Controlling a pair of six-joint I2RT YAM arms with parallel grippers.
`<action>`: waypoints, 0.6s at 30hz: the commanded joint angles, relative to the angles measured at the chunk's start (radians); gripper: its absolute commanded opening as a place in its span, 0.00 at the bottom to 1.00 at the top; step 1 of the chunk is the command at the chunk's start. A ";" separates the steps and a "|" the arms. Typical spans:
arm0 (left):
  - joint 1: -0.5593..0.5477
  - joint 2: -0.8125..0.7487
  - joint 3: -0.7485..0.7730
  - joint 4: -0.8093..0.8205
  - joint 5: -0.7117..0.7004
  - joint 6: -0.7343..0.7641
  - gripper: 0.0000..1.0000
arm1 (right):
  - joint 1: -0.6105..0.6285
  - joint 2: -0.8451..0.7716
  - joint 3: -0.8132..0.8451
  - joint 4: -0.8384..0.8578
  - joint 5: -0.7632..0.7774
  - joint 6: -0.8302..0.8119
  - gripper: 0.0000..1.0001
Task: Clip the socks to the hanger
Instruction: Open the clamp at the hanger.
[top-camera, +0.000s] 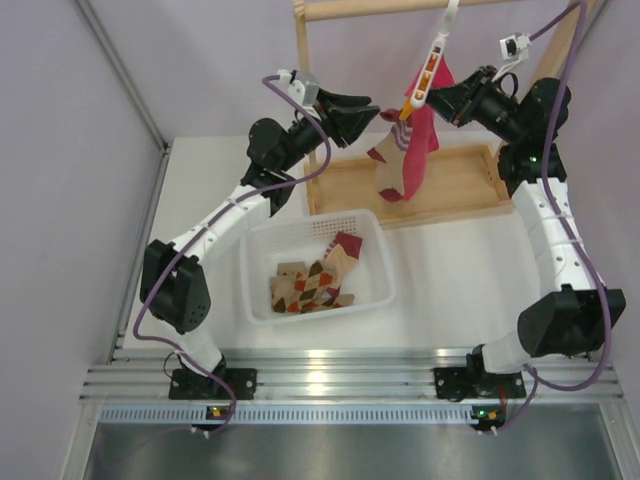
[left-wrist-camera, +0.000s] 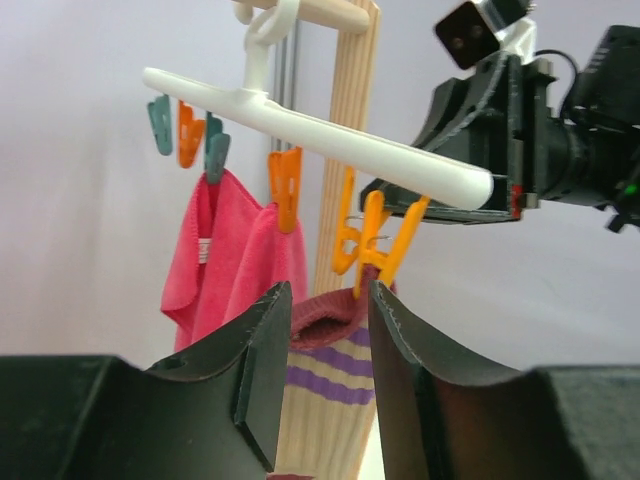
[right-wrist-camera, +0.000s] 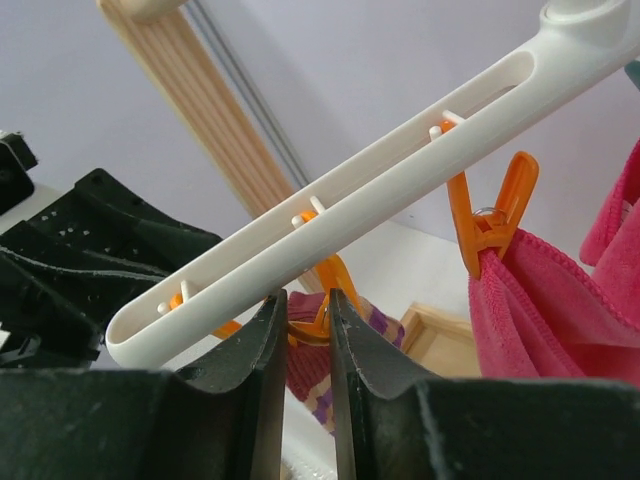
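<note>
Left tool (left-wrist-camera: 328, 290) fingers stand part spread with the striped sock (left-wrist-camera: 325, 375) cuff just beyond their tips. Sock hangs with its long axis vertical, cuff up at the end orange clip (left-wrist-camera: 372, 240). Right tool (right-wrist-camera: 305, 298) is pressed nearly together, pinching that clip. Hanger (left-wrist-camera: 320, 135) hooks on the wooden rack rail (left-wrist-camera: 330, 12); its bar tilts, the end by the right tool lower. Pink cloth (left-wrist-camera: 235, 250) hangs from clips further along. Argyle socks (top-camera: 315, 280) lie in the white basket (top-camera: 262, 300) on the counter (top-camera: 450, 270).
</note>
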 joint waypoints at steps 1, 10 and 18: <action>-0.009 0.000 0.064 -0.004 0.082 -0.042 0.41 | -0.023 0.051 0.017 0.169 -0.131 0.100 0.00; -0.052 0.045 0.106 0.130 0.335 0.025 0.30 | -0.023 0.047 0.101 -0.032 0.008 0.102 0.00; -0.268 -0.127 -0.152 -0.035 0.077 0.528 0.20 | 0.086 -0.016 0.144 -0.217 0.220 0.010 0.00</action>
